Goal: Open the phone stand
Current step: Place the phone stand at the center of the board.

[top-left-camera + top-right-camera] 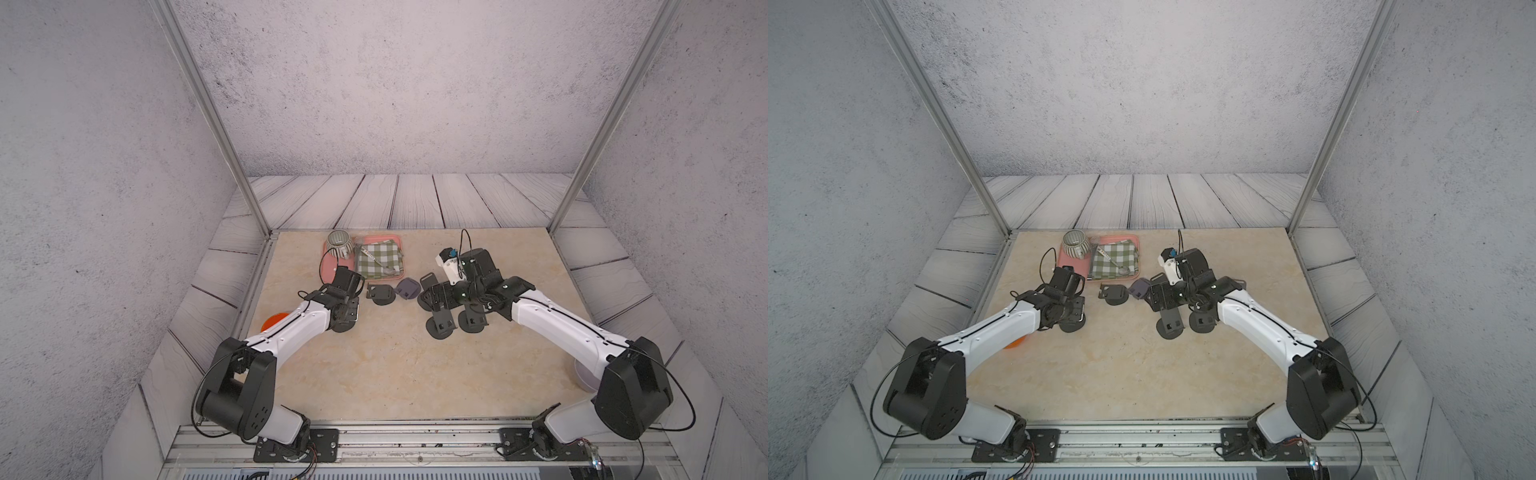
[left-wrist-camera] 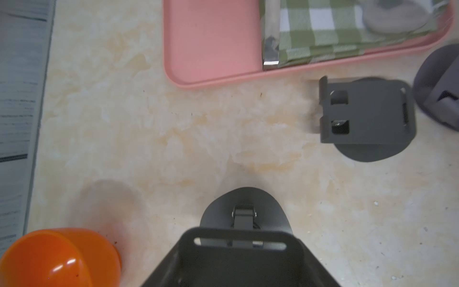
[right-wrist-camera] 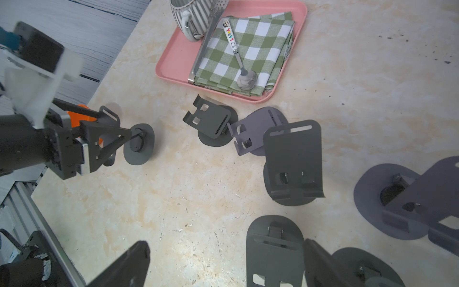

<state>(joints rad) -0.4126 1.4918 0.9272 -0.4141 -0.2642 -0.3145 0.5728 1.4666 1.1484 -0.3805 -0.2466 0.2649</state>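
The left gripper (image 3: 115,128) is the arm on the job: its fingers close across the slotted plate (image 2: 238,261) of the phone stand (image 2: 239,248), gripping it by the 2 side edges. From that grip the stand's long axis runs straight ahead along the gripper's reach. The plate comes first, then the short hinge strut (image 2: 244,218), then the rounded base disc (image 2: 248,198) just beyond the fingertips. Whether the disc rests flat on the table (image 1: 386,374) or hangs just above it cannot be told. As I judge it, opening comes down to swinging the plate away from the base about that hinge, so something must hold the disc still.

The right gripper (image 3: 226,244) has its jaws wide apart and grips nothing. It hovers over a cluster of other stands, well apart from the held one, so it is the farther arm.

Beyond the left gripper, another dark stand (image 1: 380,293) sits just beside a purple stand (image 1: 408,287). Behind both lies the pink tray (image 1: 332,268).
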